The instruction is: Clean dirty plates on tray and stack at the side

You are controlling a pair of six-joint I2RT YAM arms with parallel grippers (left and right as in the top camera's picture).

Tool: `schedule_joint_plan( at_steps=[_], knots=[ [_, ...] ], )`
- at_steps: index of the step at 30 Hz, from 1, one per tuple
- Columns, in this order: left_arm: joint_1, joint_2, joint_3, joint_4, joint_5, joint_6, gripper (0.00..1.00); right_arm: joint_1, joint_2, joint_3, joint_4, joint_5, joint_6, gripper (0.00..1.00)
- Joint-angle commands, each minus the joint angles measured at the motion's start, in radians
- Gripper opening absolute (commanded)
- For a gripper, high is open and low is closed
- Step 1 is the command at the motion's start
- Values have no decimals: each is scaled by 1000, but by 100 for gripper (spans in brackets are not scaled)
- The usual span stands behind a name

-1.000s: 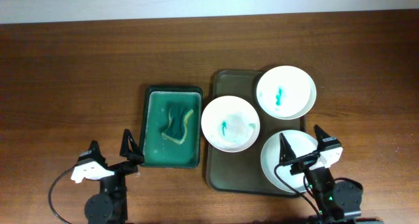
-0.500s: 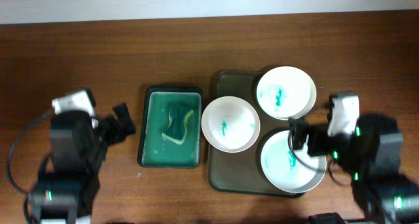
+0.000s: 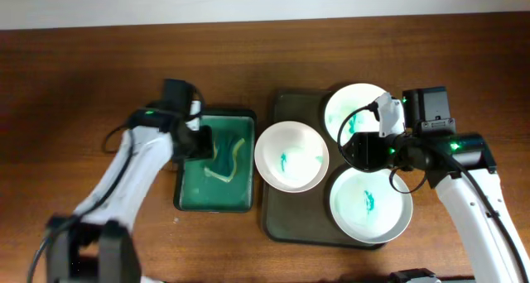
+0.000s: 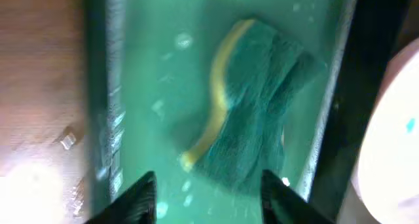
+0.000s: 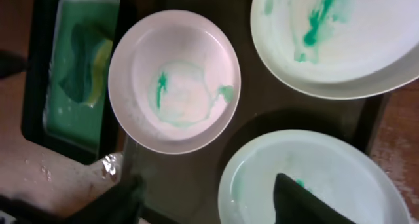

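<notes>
Three white plates smeared with green lie on the brown tray (image 3: 280, 221): one at its left (image 3: 291, 156), one at the back right (image 3: 362, 116), one at the front right (image 3: 370, 204). My right gripper (image 3: 354, 149) hovers over the tray between them. In the right wrist view it (image 5: 209, 201) is open and holds nothing, with one finger above the front plate (image 5: 327, 171) and the left plate (image 5: 175, 80) ahead. My left gripper (image 3: 201, 142) hangs over the green basin (image 3: 178, 184). It (image 4: 209, 198) is open and empty, just short of the green-and-yellow sponge (image 4: 252, 119).
The basin holds shallow green water and stands directly left of the tray, its black rim (image 4: 98, 86) close to my left finger. Bare wooden table (image 3: 83, 84) surrounds both. The back-right plate (image 5: 340, 37) overhangs the tray's far edge.
Both arms swung forward from the table's front edge, the left over the basin, the right over the tray. Both pairs of jaws stand narrower than before.
</notes>
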Motion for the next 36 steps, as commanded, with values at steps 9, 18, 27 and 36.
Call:
schedule_joint_plan(
  at_steps=[9,18,27,36],
  knots=[
    [-153,249,2,107,-43,59,23,6,13,18,-3,-13,4,62],
    [-149,172,163,-5,-50,51,78,6,13,18,-10,-13,4,62],
    [-152,205,37,172,-82,51,48,6,13,18,-6,-13,4,63],
    [-152,259,24,239,-87,52,0,6,13,18,-7,-13,4,63]
  ],
)
